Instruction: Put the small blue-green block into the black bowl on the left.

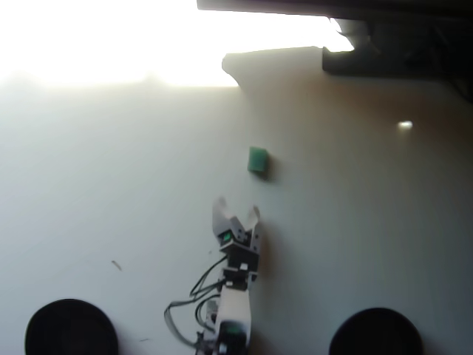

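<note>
The small blue-green block (257, 160) lies flat on the pale table, a little above the middle of the overhead view. My gripper (237, 209) sits below it, pointing up the picture, open with its two fingertips spread and nothing between them; a clear gap of table separates it from the block. The black bowl (70, 328) sits at the bottom left corner, partly cut off by the lower edge.
A second, matching black bowl (375, 332) sits at the bottom right. Black cables (196, 292) loop beside the white arm (231, 318). Strong glare washes out the upper left; a dark object (392, 44) fills the top right.
</note>
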`<state>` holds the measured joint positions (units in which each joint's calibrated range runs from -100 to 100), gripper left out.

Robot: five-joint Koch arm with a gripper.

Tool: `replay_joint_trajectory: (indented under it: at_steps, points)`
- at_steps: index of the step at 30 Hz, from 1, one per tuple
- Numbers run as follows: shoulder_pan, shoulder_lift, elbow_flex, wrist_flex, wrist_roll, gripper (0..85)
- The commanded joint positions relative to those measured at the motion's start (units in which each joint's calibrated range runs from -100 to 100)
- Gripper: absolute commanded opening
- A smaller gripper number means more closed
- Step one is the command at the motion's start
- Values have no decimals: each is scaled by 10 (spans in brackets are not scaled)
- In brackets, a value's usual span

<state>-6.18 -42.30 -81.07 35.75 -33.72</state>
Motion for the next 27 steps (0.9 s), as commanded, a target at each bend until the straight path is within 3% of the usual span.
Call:
replay_joint_trajectory:
  at_steps: [1,8,27]
  points:
    - [0,72,55,122,-43,464]
    - [-12,178,136,139,-93,463]
    - [-35,392,291,143,-141,468]
